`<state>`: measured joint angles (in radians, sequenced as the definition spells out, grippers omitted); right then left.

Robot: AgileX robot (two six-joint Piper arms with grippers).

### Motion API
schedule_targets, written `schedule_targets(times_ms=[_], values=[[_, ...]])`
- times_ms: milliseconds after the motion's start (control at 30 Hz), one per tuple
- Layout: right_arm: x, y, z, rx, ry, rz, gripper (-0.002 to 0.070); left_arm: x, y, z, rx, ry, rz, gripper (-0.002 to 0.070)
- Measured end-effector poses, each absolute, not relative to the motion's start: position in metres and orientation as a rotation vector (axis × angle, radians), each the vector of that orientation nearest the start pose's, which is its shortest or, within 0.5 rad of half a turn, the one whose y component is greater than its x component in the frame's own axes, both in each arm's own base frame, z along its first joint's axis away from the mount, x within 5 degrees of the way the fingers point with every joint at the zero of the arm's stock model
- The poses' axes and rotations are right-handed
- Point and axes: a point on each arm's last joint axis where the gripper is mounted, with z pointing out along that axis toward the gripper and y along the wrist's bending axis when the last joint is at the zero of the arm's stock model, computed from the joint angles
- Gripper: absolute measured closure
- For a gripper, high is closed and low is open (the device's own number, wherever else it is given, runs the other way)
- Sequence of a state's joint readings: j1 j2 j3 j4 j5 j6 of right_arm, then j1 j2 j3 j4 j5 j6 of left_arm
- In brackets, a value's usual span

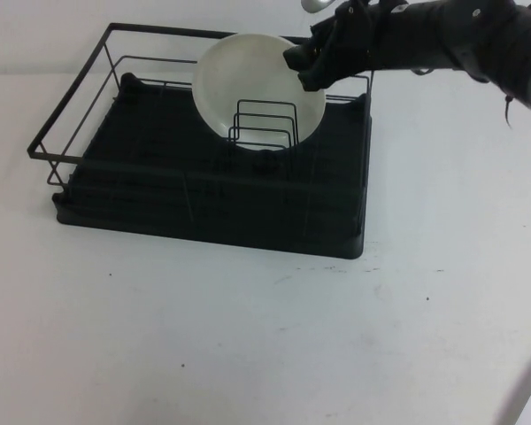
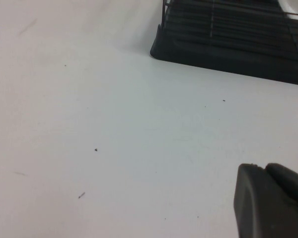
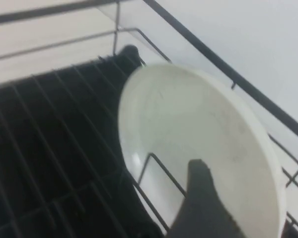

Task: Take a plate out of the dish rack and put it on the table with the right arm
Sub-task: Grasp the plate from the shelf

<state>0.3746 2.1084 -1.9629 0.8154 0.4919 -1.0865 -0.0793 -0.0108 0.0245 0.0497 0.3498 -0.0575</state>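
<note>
The white plate (image 1: 258, 88) stands on edge at the back of the black dish rack (image 1: 203, 190), leaning behind the upright wire dividers (image 1: 264, 124). My right gripper (image 1: 305, 66) reaches in from the upper right and sits at the plate's upper right rim. In the right wrist view one black finger (image 3: 203, 198) lies in front of the plate's face (image 3: 188, 119), and the other finger is hidden past the rim. The jaws look open astride the rim. My left gripper (image 2: 263, 168) is shut and empty, low over the white table (image 2: 114, 124).
The rack's wire frame (image 1: 71, 97) rises around the tray base, and its back rail (image 3: 223, 64) runs just behind the plate. White table (image 1: 248, 336) spreads in front of and to the right of the rack. The rack's corner (image 2: 188, 44) shows in the left wrist view.
</note>
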Motion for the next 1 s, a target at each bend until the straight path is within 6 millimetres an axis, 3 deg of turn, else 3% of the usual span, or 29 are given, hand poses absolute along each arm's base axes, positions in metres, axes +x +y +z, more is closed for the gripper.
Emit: schedule_targets(times_ms=[167, 300, 667, 1000], values=[[0.475, 0.218, 0.286, -0.887, 1.802, 0.357, 0.0286, 0.053, -0.003, 0.174, 0.051, 1.846, -0.047, 0.068], [0.482, 0.219, 0.273, -0.845, 1.816, 0.351, 0.0286, 0.053, -0.003, 0.174, 0.051, 1.846, -0.047, 0.068], [0.49, 0.216, 0.277, -0.767, 1.778, 0.302, 0.0286, 0.053, -0.003, 0.174, 0.051, 1.846, -0.047, 0.068], [0.504, 0.222, 0.263, -0.756, 1.772, 0.305, 0.0286, 0.053, -0.003, 0.174, 0.051, 1.846, -0.047, 0.068]])
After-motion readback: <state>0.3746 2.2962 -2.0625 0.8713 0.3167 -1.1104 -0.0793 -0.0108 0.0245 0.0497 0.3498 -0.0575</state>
